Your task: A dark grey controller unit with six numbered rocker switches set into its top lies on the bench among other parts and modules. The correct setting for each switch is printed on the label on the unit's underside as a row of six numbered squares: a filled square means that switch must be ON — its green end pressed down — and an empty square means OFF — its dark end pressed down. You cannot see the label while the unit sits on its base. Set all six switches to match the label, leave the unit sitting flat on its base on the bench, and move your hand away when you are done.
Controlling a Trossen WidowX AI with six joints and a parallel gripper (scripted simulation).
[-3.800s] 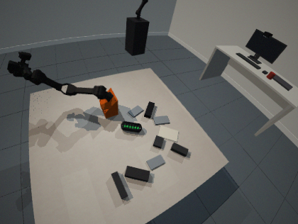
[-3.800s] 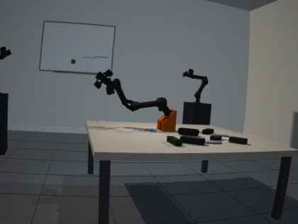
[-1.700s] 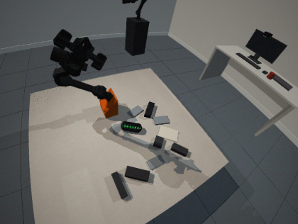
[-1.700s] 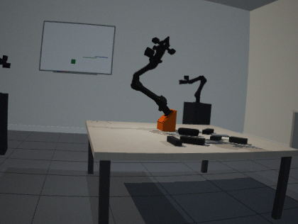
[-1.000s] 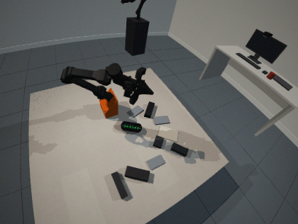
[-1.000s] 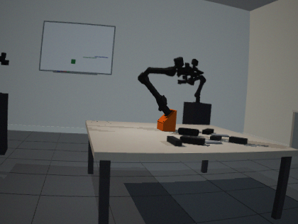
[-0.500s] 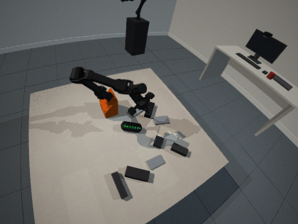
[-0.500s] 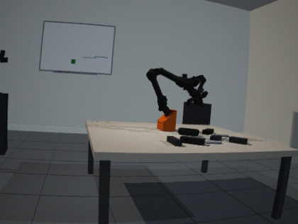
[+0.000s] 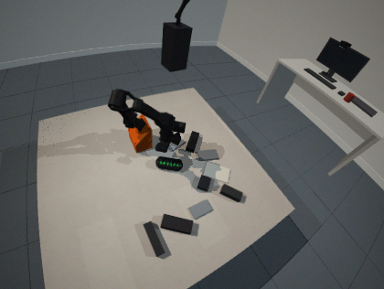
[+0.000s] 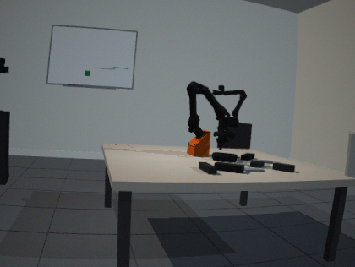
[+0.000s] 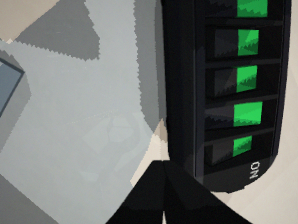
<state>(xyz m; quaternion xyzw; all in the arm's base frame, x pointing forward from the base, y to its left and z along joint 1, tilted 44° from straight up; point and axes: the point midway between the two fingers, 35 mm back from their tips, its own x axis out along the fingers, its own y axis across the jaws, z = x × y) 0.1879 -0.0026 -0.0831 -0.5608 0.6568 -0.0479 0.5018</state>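
The dark grey controller unit (image 9: 169,164) (image 10: 224,156) (image 11: 226,76) sits on its base on the bench, switches up. In the wrist view its row of six rocker switches runs up the right side, each with a green end showing; the ON label is visible at the near end. My gripper (image 9: 162,146) (image 10: 221,145) (image 11: 161,169) is shut on nothing. It hangs low, just beside the unit's near end and a little left of the last switch. I cannot tell whether the fingertips touch the unit.
The arm rises from an orange base block (image 9: 139,134) (image 10: 199,144). Dark modules (image 9: 193,141) (image 9: 176,223) (image 9: 231,192) and flat grey plates (image 9: 201,208) (image 9: 208,155) lie scattered right of and in front of the unit. A second arm stands on a black pedestal (image 9: 176,46) behind the bench.
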